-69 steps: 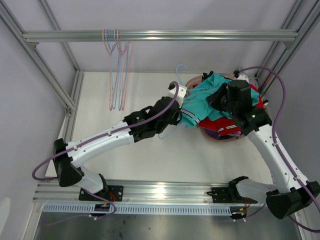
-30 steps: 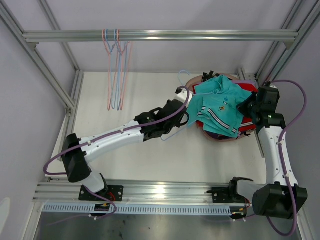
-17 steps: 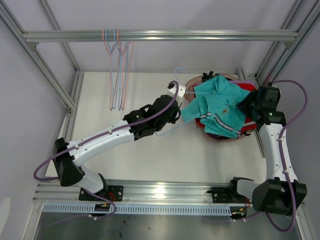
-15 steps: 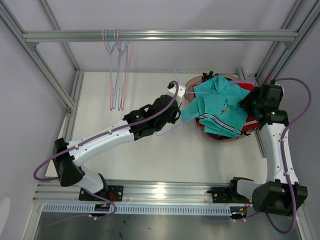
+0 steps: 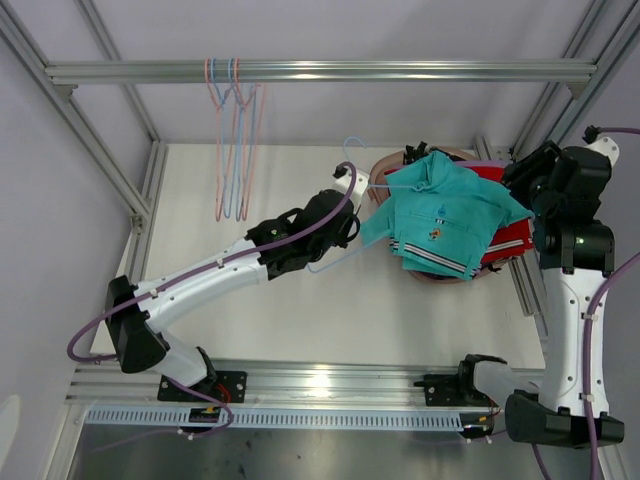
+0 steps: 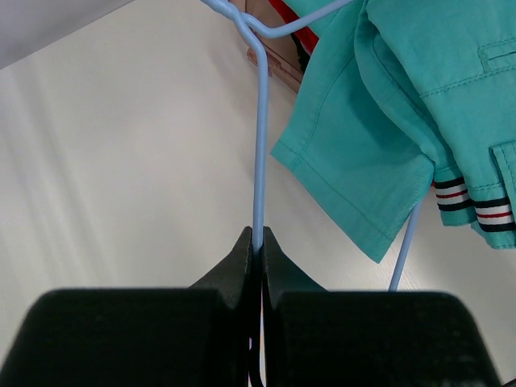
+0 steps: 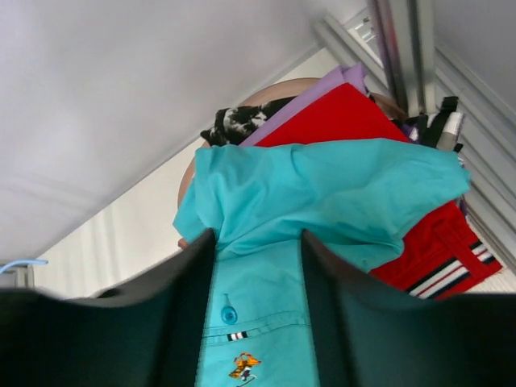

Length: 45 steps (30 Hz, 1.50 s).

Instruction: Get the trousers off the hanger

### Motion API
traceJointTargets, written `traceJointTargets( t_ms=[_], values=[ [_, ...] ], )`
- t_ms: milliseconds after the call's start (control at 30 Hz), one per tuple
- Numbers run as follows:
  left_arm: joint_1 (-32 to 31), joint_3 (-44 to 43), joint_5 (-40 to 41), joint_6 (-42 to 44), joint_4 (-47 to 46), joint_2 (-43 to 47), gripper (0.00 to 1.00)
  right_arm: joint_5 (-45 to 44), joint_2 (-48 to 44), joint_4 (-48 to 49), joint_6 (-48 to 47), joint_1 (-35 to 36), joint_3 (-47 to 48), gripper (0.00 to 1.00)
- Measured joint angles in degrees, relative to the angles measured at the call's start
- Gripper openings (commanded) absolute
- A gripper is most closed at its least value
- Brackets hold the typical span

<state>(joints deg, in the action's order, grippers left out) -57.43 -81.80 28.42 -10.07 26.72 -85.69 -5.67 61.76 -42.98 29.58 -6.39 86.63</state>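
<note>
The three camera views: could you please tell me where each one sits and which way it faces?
Top external: above and behind the bases, looking down on the table; the left arm and right arm show whole.
Left wrist: on the left arm, looking along the shut left fingers, which clamp the blue hanger.
Right wrist: on the right arm, looking down between the open right fingers onto the teal trousers.
Shared: all three views show the teal trousers; top and left wrist also share the hanger.
</note>
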Motion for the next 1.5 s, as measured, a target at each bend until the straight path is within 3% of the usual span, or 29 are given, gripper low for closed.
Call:
traceJointTargets(
  t_ms=[33, 133, 267, 433, 633, 933, 1300, 1500],
  values=[
    [0.0, 0.0, 0.0, 0.0, 0.0, 0.0, 0.0, 0.1, -0.1, 0.1, -0.1, 0.6, -0.1, 0.33],
    [0.0, 0.0, 0.0, 0.0, 0.0, 0.0, 0.0, 0.4, -0.8, 2.3, -0.1, 4.1, -2.8, 0.17],
    [0.0, 0.0, 0.0, 0.0, 0.0, 0.0, 0.0, 0.0, -1.6, 4.3, -0.2, 12.4, -8.1, 0.12],
    [0.0, 0.0, 0.0, 0.0, 0.1, 0.0, 0.0, -1.1, -0.1, 6.3, -0.2, 17.6, -12.7, 0.1],
    [0.0, 0.1, 0.3, 0.0, 0.1, 0.2, 0.0, -5.0, 2.8, 7.7, -0.2, 18.1, -19.3, 0.09],
    [0.0, 1.1, 0.3, 1.4, 0.0, 3.5, 0.0, -2.3, 8.1, 13.6, 0.8, 13.8, -25.3, 0.07],
    [3.1, 2.2, -2.9, 2.2, 1.7, 15.3, 0.0, 4.6, 10.2, 17.2, 1.4, 10.5, -26.2, 0.07],
    [6.6, 2.2, 2.3, 2.7, 0.6, 22.2, 0.0, 3.9, 12.7, 17.7, 1.4, 8.0, -26.2, 0.06]
  ],
)
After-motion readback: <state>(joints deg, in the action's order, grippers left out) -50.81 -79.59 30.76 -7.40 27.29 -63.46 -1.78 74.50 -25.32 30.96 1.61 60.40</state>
